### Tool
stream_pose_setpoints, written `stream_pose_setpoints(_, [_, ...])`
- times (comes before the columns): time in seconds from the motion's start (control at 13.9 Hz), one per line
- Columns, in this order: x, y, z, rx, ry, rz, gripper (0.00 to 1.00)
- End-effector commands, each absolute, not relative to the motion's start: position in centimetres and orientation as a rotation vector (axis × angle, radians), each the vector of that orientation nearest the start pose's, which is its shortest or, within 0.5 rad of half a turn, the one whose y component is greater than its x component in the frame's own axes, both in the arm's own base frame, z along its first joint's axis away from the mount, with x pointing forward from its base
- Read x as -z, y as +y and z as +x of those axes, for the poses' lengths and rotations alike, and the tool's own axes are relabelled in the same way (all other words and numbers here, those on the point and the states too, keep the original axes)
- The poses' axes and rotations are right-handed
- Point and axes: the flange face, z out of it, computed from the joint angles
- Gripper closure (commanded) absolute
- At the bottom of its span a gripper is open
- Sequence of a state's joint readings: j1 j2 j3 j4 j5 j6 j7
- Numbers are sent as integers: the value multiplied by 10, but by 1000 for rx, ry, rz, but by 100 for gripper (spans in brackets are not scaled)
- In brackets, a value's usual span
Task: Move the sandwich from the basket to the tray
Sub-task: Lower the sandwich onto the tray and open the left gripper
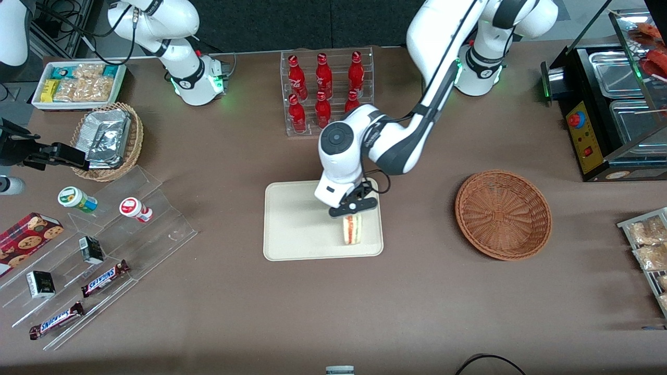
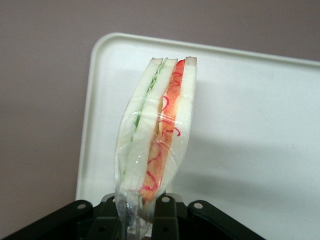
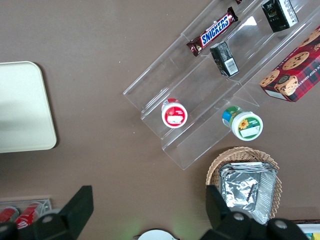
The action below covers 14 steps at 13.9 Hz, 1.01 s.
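Observation:
The sandwich (image 1: 352, 229) is a plastic-wrapped white-bread wedge with red, orange and green filling, and it sits over the cream tray (image 1: 294, 229), near the tray edge that faces the basket. My left gripper (image 1: 353, 210) is directly above it, shut on the wrapped end of the sandwich (image 2: 157, 130). In the left wrist view the gripper (image 2: 136, 209) has one black finger on each side of the wedge, with the tray (image 2: 250, 125) underneath. I cannot tell whether the sandwich touches the tray. The reddish-brown wicker basket (image 1: 503, 214) stands beside the tray toward the working arm's end, with nothing in it.
A clear rack of red bottles (image 1: 326, 91) stands farther from the front camera than the tray. Toward the parked arm's end are a clear stepped stand with snacks (image 1: 104, 245), a tan basket of foil packets (image 1: 108, 140) and a white snack bin (image 1: 78, 86). A black display case (image 1: 609, 109) is at the working arm's end.

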<state>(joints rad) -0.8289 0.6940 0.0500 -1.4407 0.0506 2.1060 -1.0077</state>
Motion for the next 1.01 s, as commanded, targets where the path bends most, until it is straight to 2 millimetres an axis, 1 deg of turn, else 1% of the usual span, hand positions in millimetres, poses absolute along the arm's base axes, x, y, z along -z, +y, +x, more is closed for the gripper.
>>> stream_pose_setpoints(0.0, [-266, -532, 508, 94, -264, -3069, 81])
stream_pose_setpoints(0.14, [-250, -542, 504, 86, -244, -3062, 81])
stream_pose_setpoints(0.22, [-245, -543, 503, 83, -243, -3058, 81])
stream_pose_setpoints(0.43, [-245, -546, 504, 103, -363, -3067, 81])
stream_pose_setpoints(0.65, [-240, -548, 503, 102, -365, -3066, 81])
stream_pose_setpoints(0.72, [-240, -548, 503, 102, -363, -3066, 72])
stream_pose_setpoints(0.79, [-240, -548, 503, 104, -361, -3065, 31])
stream_pose_setpoints(0.86, [-242, -547, 503, 108, -355, -3064, 1])
stream_pose_setpoints(0.94, [-247, -547, 504, 110, -361, -3064, 0])
